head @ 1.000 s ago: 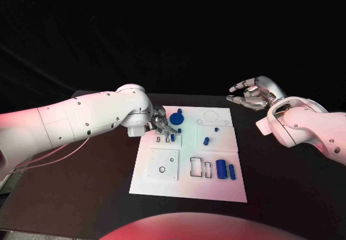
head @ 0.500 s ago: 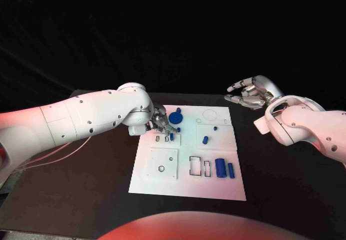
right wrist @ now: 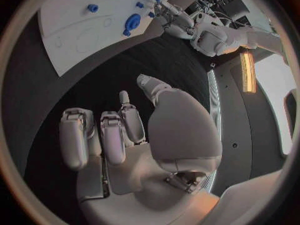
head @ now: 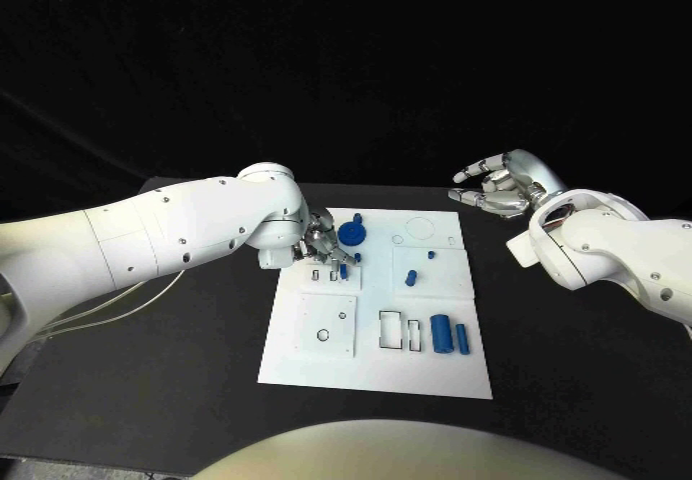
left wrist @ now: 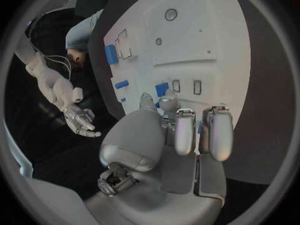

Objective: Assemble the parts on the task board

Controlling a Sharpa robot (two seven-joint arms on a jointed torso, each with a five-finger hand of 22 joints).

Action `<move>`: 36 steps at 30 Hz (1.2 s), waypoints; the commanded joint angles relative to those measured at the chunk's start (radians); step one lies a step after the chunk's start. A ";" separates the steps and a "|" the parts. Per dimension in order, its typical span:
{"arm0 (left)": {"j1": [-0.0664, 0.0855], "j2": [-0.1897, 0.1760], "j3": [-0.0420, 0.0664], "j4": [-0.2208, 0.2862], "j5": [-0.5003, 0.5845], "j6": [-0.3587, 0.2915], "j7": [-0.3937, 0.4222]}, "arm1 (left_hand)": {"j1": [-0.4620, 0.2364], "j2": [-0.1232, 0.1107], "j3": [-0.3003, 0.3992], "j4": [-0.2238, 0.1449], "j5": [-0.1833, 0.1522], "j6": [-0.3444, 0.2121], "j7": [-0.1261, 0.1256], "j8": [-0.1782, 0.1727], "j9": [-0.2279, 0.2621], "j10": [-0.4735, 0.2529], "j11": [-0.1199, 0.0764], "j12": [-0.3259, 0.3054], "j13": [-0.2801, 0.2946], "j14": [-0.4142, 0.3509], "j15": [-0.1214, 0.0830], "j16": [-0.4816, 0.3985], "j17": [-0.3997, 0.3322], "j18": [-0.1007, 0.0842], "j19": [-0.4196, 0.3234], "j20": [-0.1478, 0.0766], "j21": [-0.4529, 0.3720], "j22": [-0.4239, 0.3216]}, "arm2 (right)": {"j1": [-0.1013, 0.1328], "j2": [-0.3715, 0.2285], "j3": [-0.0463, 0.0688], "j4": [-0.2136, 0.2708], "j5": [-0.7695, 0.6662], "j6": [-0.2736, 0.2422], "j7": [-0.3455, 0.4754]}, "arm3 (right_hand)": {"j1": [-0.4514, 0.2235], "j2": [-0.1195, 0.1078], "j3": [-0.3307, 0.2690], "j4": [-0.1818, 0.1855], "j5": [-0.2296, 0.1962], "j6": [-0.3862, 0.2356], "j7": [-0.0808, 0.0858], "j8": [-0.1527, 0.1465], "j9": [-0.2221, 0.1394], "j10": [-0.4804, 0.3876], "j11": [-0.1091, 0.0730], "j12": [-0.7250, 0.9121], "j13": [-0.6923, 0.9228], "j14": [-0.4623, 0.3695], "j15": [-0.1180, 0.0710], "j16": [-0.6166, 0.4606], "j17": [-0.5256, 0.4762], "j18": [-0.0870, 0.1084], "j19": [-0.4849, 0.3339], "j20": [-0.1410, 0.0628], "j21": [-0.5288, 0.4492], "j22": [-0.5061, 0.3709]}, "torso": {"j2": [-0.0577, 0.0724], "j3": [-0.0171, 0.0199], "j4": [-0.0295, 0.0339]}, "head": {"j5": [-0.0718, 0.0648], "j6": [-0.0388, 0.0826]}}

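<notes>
The white task board (head: 378, 370) lies in the middle of the black table. My left hand (head: 320, 250) hovers over its far left part and holds nothing; a small blue part (left wrist: 162, 89) stands below its fingers, by two small rectangular slots (left wrist: 176, 86). A blue round disc (head: 352, 237) sits right beside that hand. Two small blue pegs (head: 410, 279) stand mid-board, and two blue cylinders (head: 441, 333) lie at the near right by a rectangular recess (head: 391, 331). My right hand (head: 498, 188) is raised beyond the board's far right corner, fingers apart, holding nothing.
A square plate with two holes (head: 327, 325) takes up the board's near left. Bare black table (head: 577, 360) surrounds the board on all sides. My left forearm (head: 173, 235) reaches across the table's left side.
Nothing has visibly moved on the board. My left hand stays over the slots and the part, and the right hand holds its raised place.
</notes>
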 commanded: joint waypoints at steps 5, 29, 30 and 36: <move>0.000 0.007 -0.001 -0.006 0.009 0.035 0.001 | 0.017 0.000 -0.023 -0.004 0.009 -0.002 -0.003 0.002 0.004 -0.006 0.001 0.006 0.002 0.094 -0.001 0.007 0.215 -0.016 0.040 0.000 0.004 0.137 | -0.001 0.002 0.000 -0.001 -0.003 0.016 0.000 | -0.003 -0.005 0.003 0.000 0.004 0.002 -0.002 0.005 0.001 -0.006 0.001 -0.006 0.043 0.104 -0.001 0.006 0.262 0.018 0.028 0.000 -0.003 0.205 | 0.001 -0.0003 -0.0003 | -0.001 -0.004; -0.001 0.017 -0.008 -0.023 0.013 0.041 0.003 | 0.045 0.007 -0.020 -0.005 0.028 0.004 -0.005 0.007 0.014 -0.011 -0.001 0.009 0.006 0.094 -0.002 0.009 0.216 -0.016 0.040 -0.001 0.005 0.139 | -0.003 0.008 0.000 -0.003 -0.003 0.022 0.000 | -0.004 -0.004 0.009 0.000 0.004 0.002 -0.002 0.006 0.002 -0.005 0.001 -0.006 0.043 0.104 -0.001 0.006 0.262 0.018 0.028 0.000 -0.004 0.205 | 0.001 0.0002 -0.0008 | -0.002 -0.010; -0.001 0.018 -0.009 -0.023 0.013 0.040 0.003 | 0.046 0.008 -0.020 -0.004 0.029 0.004 -0.005 0.007 0.015 -0.011 -0.002 0.009 0.005 0.094 -0.002 0.009 0.216 -0.016 0.040 -0.001 0.005 0.140 | -0.003 0.008 0.000 -0.003 -0.003 0.022 0.000 | -0.004 -0.004 0.009 0.000 0.004 0.002 -0.002 0.006 0.002 -0.005 0.001 -0.006 0.043 0.104 -0.001 0.006 0.262 0.018 0.028 0.000 -0.004 0.205 | 0.001 0.0003 -0.0006 | -0.003 -0.011; -0.001 0.020 -0.010 -0.026 0.016 0.039 0.005 | 0.061 0.014 -0.018 -0.005 0.043 0.004 -0.007 0.007 0.019 -0.012 -0.003 0.011 0.008 0.093 -0.003 0.009 0.217 -0.016 0.039 -0.002 0.005 0.140 | -0.004 0.008 0.000 -0.003 -0.003 0.024 0.000 | -0.005 -0.003 0.011 0.000 0.005 0.002 -0.002 0.006 0.002 -0.006 0.001 -0.006 0.043 0.104 -0.001 0.006 0.261 0.019 0.027 0.000 -0.005 0.204 | 0.001 0.0005 0.0002 | -0.002 -0.013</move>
